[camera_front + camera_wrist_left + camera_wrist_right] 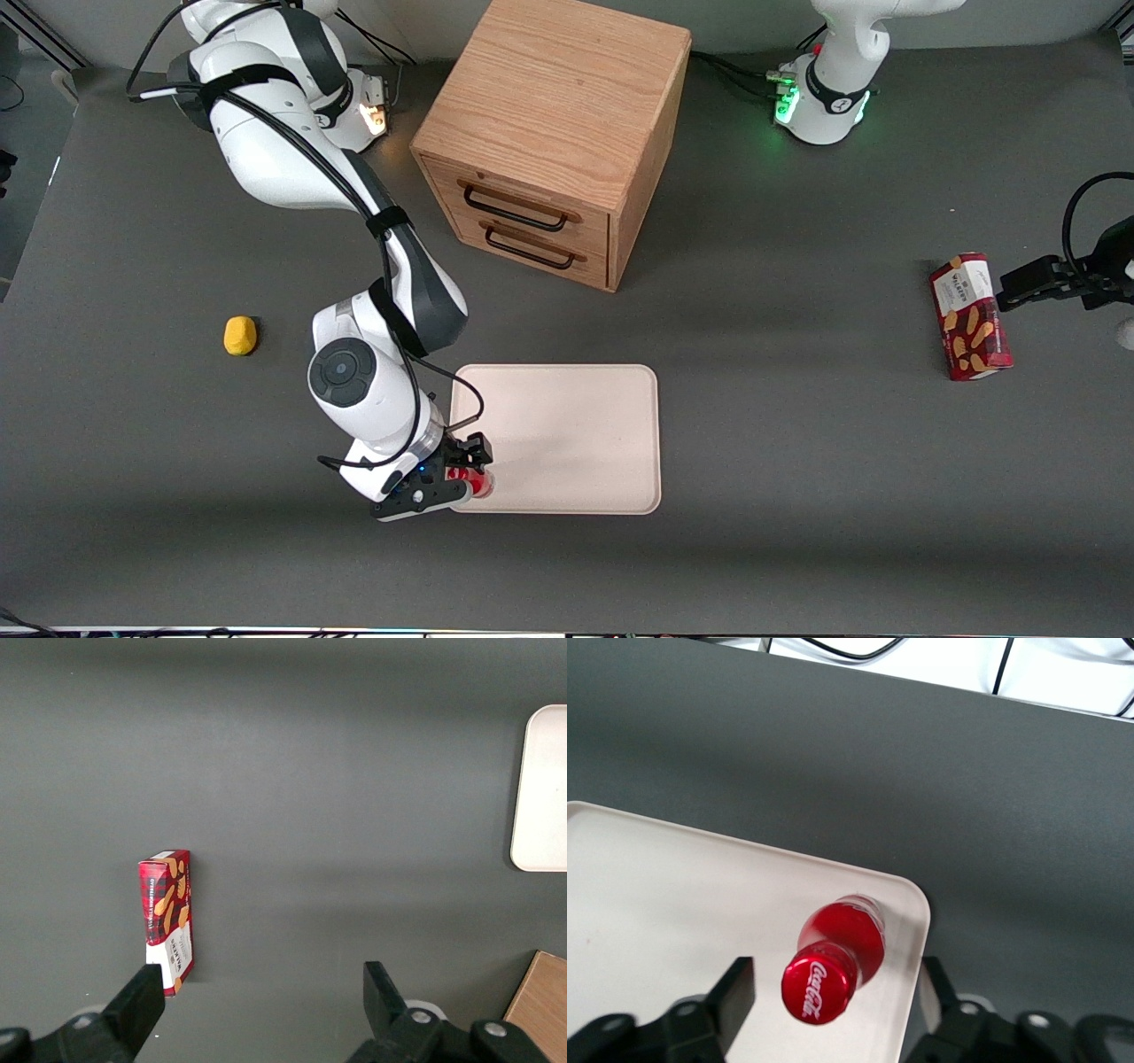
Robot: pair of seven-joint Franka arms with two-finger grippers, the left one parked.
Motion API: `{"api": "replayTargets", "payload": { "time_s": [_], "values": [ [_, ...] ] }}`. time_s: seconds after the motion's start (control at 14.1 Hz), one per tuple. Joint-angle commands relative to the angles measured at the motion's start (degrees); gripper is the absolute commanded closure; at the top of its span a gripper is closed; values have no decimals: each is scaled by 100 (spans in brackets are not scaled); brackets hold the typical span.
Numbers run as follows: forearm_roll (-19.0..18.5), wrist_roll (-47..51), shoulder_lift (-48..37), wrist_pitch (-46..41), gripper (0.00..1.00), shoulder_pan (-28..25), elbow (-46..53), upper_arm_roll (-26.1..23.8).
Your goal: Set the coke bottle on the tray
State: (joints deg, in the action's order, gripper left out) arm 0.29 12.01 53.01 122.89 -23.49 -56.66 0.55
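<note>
Right above one corner of the tray (567, 434) hangs the gripper (461, 478), the corner that is nearest the front camera and toward the working arm's end of the table. Its two black fingers (735, 992) are spread wide apart. They do not touch anything. The gripper has let go.

Between the fingers stands the coke bottle (837, 957). It is small and red, with a red cap that has white writing on it. The bottle stands upright on the tray, just inside the rounded corner and close to the low rim. There is a gap on each side between the bottle and the fingers. In the front view only a bit of red (478, 483) shows under the gripper.

The tray is big, flat and pale cream-pink. It lies on the dark grey table (797, 532).

A wooden cabinet (554, 133) with two drawers stands farther from the front camera than the tray. Each drawer has a dark handle.

A small yellow lump (239, 335) lies on the table toward the working arm's end, well apart from the tray.

A red snack box (970, 316) with biscuit pictures lies toward the parked arm's end of the table, well apart from the tray too.
</note>
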Motion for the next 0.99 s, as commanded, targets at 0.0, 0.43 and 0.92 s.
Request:
{"api": "replayTargets", "payload": {
  "time_s": [0.0,0.43,0.92],
  "values": [
    [-65,170,-81,139,0,-7,-126,-2],
    [-47,197,-860,7,0,256,-764,6],
    [515,302,-3970,-220,0,652,-3972,550]
  ]
}}
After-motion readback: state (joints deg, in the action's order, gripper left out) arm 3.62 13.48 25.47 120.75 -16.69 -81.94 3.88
